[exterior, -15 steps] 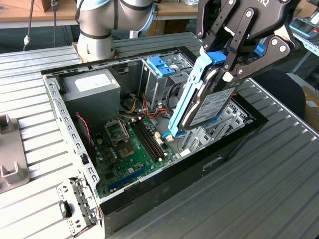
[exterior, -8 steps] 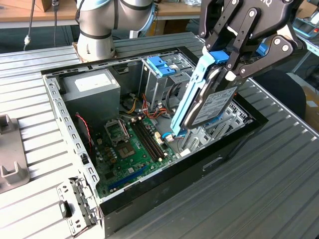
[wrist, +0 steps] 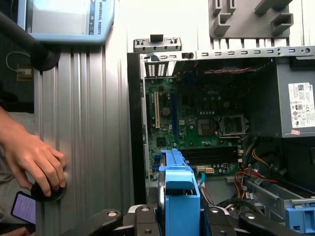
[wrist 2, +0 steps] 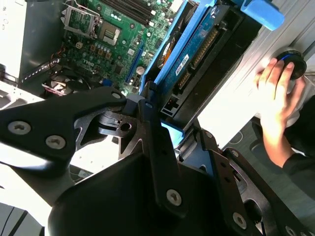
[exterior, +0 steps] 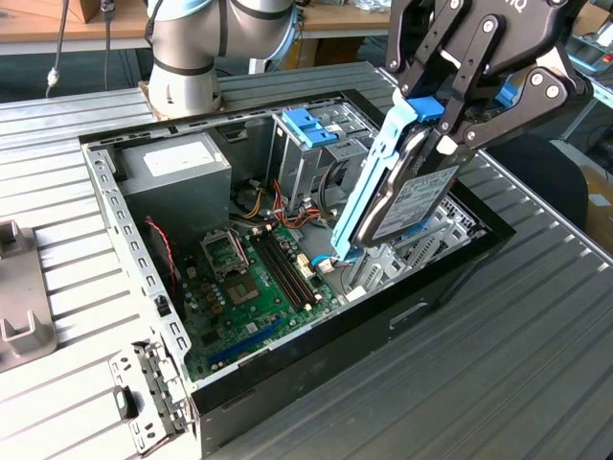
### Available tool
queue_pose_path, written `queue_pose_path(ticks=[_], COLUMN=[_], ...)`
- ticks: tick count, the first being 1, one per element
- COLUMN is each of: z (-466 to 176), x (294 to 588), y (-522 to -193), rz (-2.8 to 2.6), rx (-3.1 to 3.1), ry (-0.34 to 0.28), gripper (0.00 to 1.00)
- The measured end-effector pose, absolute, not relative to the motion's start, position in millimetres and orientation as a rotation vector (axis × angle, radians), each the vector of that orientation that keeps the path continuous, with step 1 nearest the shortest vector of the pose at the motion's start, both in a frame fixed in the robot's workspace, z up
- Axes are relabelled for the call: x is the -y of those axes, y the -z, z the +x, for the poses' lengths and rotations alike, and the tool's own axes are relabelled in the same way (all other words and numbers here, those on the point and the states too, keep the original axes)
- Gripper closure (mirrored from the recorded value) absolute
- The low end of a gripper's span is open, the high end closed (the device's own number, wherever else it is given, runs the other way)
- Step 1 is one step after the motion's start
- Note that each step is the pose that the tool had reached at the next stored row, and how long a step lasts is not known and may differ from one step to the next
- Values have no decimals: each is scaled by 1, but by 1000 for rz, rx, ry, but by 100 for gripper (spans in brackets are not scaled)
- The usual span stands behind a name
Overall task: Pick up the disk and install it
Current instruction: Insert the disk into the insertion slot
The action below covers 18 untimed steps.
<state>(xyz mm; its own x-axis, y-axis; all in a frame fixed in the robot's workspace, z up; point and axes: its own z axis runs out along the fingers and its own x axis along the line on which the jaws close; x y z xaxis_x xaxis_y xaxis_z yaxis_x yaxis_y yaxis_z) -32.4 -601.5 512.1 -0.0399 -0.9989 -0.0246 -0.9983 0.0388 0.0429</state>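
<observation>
Ribbed metal surface (exterior: 479,383) in front, open PC case (exterior: 316,374) on it. Claw (exterior: 433,123) clamped shut on top end of disk (exterior: 397,196). Disk hangs tilted, lower end in air above open case. Behind: drive cage w/ blue latch (exterior: 308,125), then arm base (exterior: 184,57). Person's hand (wrist: 37,160) on surface beside case.

A white printed label (exterior: 417,206) covers the face of the flat grey metal disk in a light blue plastic carrier (exterior: 375,182) clamped between the jaws. Well beyond the jaws, a white sticker of small print (wrist: 301,104) sits on the grey metal power supply box (wrist: 295,69). Dark lettering runs along the blue-edged screen unit (wrist: 64,19), far aside from the jaws.
</observation>
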Motion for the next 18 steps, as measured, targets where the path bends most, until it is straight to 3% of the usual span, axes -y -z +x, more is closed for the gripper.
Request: queue_pose_path(ticks=[18], z=[-12], x=[602], y=[-512], rz=[2168], rx=[2256], ry=[75], gripper=[63])
